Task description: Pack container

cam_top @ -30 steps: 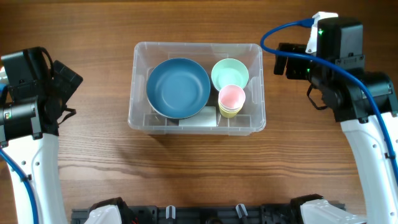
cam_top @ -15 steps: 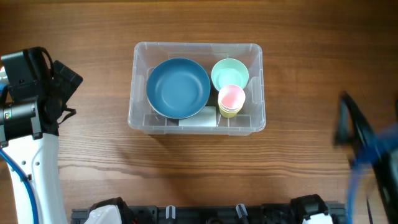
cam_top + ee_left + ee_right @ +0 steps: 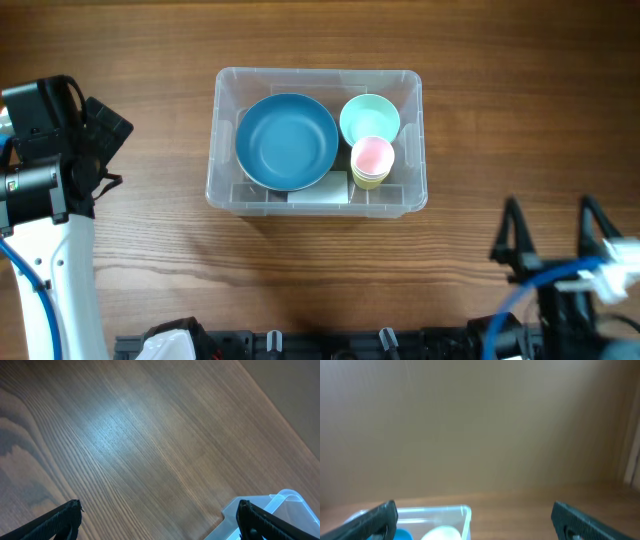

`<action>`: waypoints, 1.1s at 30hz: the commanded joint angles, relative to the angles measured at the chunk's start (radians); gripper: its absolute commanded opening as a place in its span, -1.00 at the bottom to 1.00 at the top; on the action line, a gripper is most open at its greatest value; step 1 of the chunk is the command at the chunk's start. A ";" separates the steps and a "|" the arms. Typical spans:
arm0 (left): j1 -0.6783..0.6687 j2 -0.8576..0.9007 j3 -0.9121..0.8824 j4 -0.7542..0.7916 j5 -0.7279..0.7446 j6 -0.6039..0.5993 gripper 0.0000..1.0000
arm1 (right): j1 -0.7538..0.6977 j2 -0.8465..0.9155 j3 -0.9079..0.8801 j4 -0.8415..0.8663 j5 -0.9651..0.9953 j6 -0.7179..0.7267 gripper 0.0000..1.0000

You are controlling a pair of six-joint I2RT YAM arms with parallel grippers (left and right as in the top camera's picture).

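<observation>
The container [image 3: 316,76] stands about in the middle of the counter [image 3: 500,100]. Inside it a big blue bowl [image 3: 287,141] fills the left part. A mint green bowl [image 3: 369,118] sits at the right rear, and a pink cup [image 3: 373,155] is nested in a yellow cup [image 3: 370,181] just in front of it. The left pincer [image 3: 112,153] is wide open and holds nothing, well apart from the container at its left. The right pincer [image 3: 550,205] is at the near right, also wide open and empty, with its fingers pointing toward the far side of the counter.
</observation>
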 commanded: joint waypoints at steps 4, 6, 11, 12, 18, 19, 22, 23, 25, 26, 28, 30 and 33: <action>0.006 -0.004 0.016 0.002 -0.002 -0.002 1.00 | -0.003 -0.047 -0.311 0.318 -0.075 -0.017 0.99; 0.006 -0.004 0.016 0.002 -0.002 -0.002 0.99 | -0.022 -0.104 -0.413 0.363 -0.075 -0.011 0.99; 0.006 -0.004 0.016 0.002 -0.002 -0.002 0.99 | -0.064 -0.104 -0.457 0.379 -0.078 0.008 0.99; 0.006 -0.004 0.016 0.002 -0.002 -0.002 1.00 | -0.071 -0.104 -0.468 0.388 -0.078 0.008 0.99; 0.006 -0.004 0.016 0.002 -0.002 -0.002 0.99 | -0.085 -0.104 -0.546 0.415 -0.079 0.008 0.99; 0.006 -0.004 0.016 0.002 -0.002 -0.002 0.99 | -0.085 -0.104 -0.556 0.415 -0.079 0.008 1.00; 0.006 -0.004 0.016 0.002 -0.002 -0.002 1.00 | -0.085 -0.104 -0.583 0.415 -0.090 0.004 0.99; 0.006 -0.004 0.016 0.002 -0.002 -0.002 0.99 | -0.085 -0.104 -0.591 0.416 -0.090 0.002 0.99; 0.006 -0.004 0.016 0.002 -0.002 -0.002 0.99 | -0.085 -0.104 -0.604 0.416 -0.090 0.002 0.99; 0.006 -0.004 0.016 0.002 -0.002 -0.002 1.00 | -0.085 -0.104 -0.610 0.415 -0.091 0.001 1.00; 0.006 -0.004 0.016 0.002 -0.002 -0.002 0.99 | -0.085 -0.105 -0.620 0.416 -0.103 -0.012 0.99; 0.006 -0.004 0.016 0.002 -0.002 -0.002 0.99 | -0.085 -0.105 -0.627 0.415 -0.136 -0.053 1.00; 0.006 -0.004 0.016 0.002 -0.002 -0.002 1.00 | -0.085 -0.105 -0.632 0.414 -0.188 -0.127 1.00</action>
